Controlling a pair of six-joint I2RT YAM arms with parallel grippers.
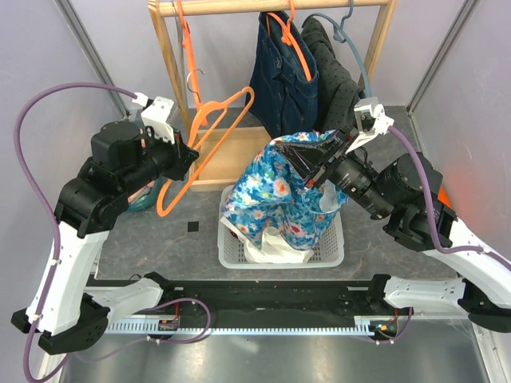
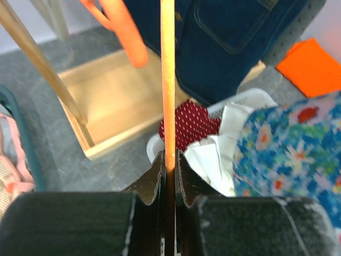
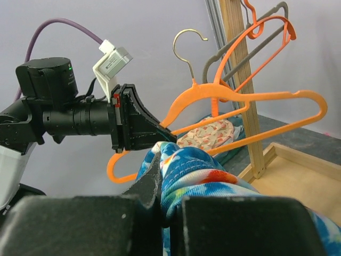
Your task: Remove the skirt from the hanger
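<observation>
Two robot arms, one wooden clothes rack, three orange hangers, one blue-grey hanger, one grey hanger, one floral skirt, one denim garment, one dark dotted garment, one white basket near the table's front edge.

Pale purple walls stand around a grey, speckled worktop. Grey metal posts run up the corners. At the back stands a wooden rack with a flat wooden base. The light is soft and even.
</observation>
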